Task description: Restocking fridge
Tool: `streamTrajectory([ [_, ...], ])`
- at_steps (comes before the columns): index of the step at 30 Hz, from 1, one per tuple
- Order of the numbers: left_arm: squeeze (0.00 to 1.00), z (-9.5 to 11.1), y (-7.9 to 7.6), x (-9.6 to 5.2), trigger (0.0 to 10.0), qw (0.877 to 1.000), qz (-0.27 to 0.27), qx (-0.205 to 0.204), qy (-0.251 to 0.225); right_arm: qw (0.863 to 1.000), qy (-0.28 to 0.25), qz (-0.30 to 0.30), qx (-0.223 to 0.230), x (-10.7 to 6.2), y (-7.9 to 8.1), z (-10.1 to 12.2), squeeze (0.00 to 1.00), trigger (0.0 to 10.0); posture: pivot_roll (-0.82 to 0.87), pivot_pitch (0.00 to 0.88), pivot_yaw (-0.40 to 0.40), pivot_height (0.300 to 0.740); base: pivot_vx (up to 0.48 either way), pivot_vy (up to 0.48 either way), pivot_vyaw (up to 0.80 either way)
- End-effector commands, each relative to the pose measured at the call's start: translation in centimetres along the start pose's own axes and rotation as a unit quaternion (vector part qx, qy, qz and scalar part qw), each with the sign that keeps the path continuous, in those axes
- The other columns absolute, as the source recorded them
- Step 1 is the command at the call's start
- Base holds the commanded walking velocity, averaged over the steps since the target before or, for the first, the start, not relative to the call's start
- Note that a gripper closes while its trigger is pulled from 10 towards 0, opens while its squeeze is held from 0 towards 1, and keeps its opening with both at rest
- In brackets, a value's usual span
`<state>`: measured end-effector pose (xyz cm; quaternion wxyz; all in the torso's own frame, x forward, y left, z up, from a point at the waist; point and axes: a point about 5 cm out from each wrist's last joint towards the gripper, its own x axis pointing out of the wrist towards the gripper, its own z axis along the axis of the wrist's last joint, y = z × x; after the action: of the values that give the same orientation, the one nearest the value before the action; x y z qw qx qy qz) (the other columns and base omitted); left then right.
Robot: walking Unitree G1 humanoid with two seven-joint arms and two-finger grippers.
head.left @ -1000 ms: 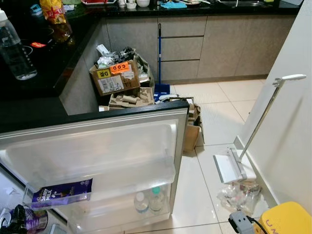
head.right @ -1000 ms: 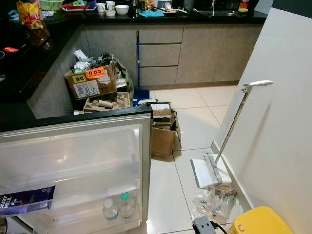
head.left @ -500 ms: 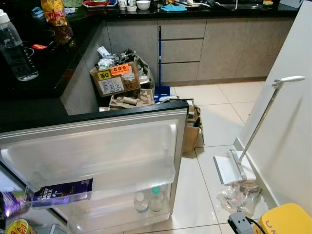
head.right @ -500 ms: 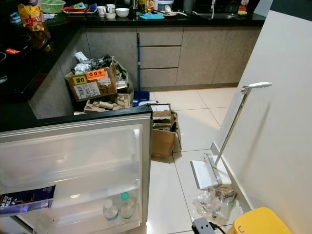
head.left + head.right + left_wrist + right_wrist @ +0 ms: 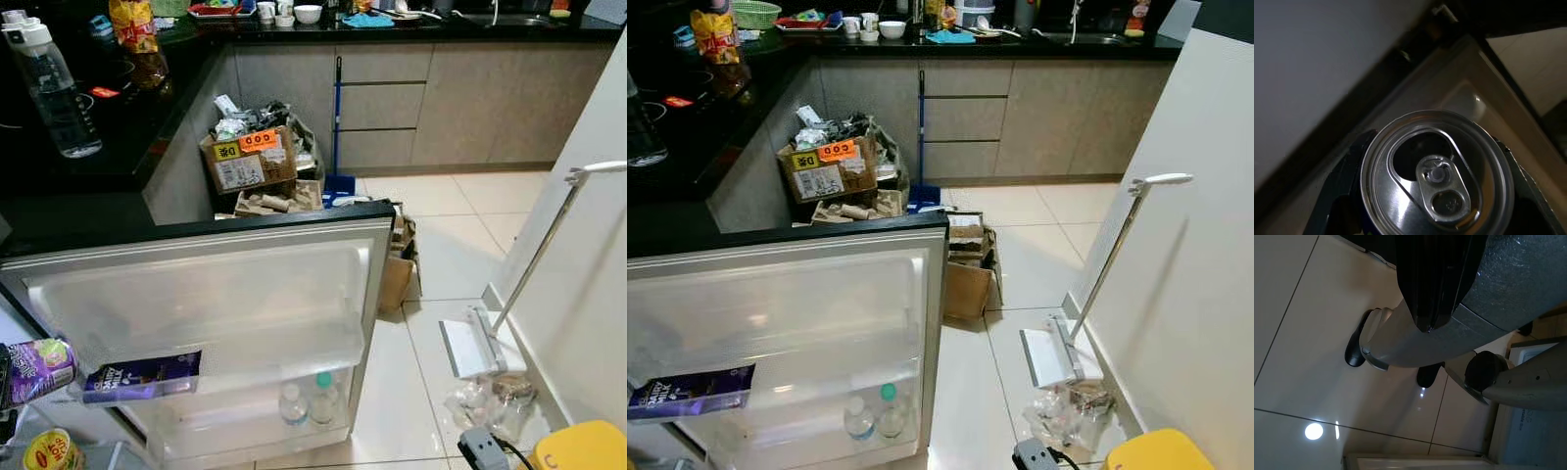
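- Left gripper (image 5: 1437, 215) clamps a drink can (image 5: 1437, 178), pull-tab top showing, at the near left beside the open fridge door (image 5: 211, 294).
- Right gripper (image 5: 1435, 313) hangs over floor tiles (image 5: 1308, 352); its fingers' state cannot be told.
- A chocolate bar (image 5: 142, 377) lies in the door shelf.

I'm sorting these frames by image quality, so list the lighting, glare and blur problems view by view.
Eye views: evenly lit and sharp; the black counter reads very dark, the floor has soft sheen. Left wrist view: dim, the can top close and soft, with glints on its metal. Right wrist view: dark and shadowed, a lamp's glare spot on the tiles.
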<state>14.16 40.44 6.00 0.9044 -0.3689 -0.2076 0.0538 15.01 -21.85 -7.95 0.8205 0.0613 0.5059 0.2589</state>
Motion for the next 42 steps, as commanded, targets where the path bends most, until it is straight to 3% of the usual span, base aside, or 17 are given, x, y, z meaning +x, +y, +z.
streamTrajectory([
  [1,0.0,-0.5,0.0,-0.4,10.0,0.999,0.002,-0.047,-0.025,1.0,0.008,0.001,-0.003,-0.1,0.0,-0.2,0.0,10.0,-0.08,0.0,-0.011,0.74,0.0,0.0,0.0],
  [9,0.0,-0.9,0.3,-1.3,10.0,0.989,0.012,-0.128,-0.079,1.0,0.01,-0.001,-0.005,-0.2,-0.2,-0.2,0.0,10.0,-0.08,0.0,-0.018,0.74,0.0,0.0,0.0],
  [15,0.0,-3.1,-0.4,-1.2,10.0,0.983,-0.019,-0.174,-0.047,1.0,0.011,0.001,-0.006,-0.2,-0.1,-0.2,0.0,10.0,-0.08,0.0,-0.018,0.74,0.0,0.0,0.0],
  [17,0.0,-4.9,-1.2,-0.8,10.0,0.978,-0.048,-0.203,-0.016,1.0,0.012,0.003,-0.006,-0.1,-0.1,-0.2,0.0,10.0,-0.08,0.0,-0.015,0.74,0.0,0.0,0.0],
  [22,0.0,-6.8,-2.4,-0.1,10.0,0.969,-0.08,-0.231,0.013,1.0,0.012,0.004,-0.006,-0.1,0.0,-0.2,0.0,10.0,-0.08,0.0,-0.015,0.74,0.0,0.0,0.0],
  [25,0.0,-7.4,-2.9,0.2,10.0,0.966,-0.097,-0.237,0.025,1.0,0.012,0.005,-0.006,-0.1,0.0,-0.2,0.0,10.0,-0.08,0.0,-0.011,0.74,0.0,0.0,0.0],
  [29,0.0,-8.7,-4.8,1.9,10.0,0.954,-0.161,-0.249,0.05,1.0,0.009,0.004,-0.004,-0.1,0.0,-0.2,0.0,10.0,-0.08,0.0,-0.011,0.74,0.0,0.0,0.0],
  [32,0.0,-8.6,-5.9,3.2,10.0,0.946,-0.202,-0.245,0.056,1.0,0.002,0.001,0.0,-0.2,-0.2,-0.1,0.0,10.0,-0.09,0.0,-0.01,0.74,0.0,0.0,0.0],
  [36,0.0,-8.4,-6.4,3.7,10.0,0.944,-0.221,-0.24,0.059,1.0,-0.006,0.001,0.004,-0.3,-0.2,0.0,0.0,10.0,-0.09,0.0,-0.009,0.74,0.0,0.0,0.0],
  [37,0.0,-7.7,-7.9,5.0,10.0,0.933,-0.269,-0.231,0.059,0.998,-0.054,0.027,0.025,-0.4,-0.2,1.3,0.0,10.0,-0.09,0.0,-0.008,0.74,0.0,0.0,0.0],
  [40,0.0,-7.4,-8.5,5.4,10.0,0.929,-0.287,-0.228,0.058,0.996,-0.076,0.043,0.034,-0.5,-0.2,1.9,0.0,10.0,-0.09,0.0,-0.008,0.74,0.0,0.0,0.0],
  [42,0.0,-7.3,-9.6,6.0,10.0,0.919,-0.321,-0.218,0.066,0.988,-0.121,0.086,0.045,-0.9,-0.2,3.4,0.0,10.0,-0.09,0.0,-0.008,0.74,0.0,0.0,0.0],
])
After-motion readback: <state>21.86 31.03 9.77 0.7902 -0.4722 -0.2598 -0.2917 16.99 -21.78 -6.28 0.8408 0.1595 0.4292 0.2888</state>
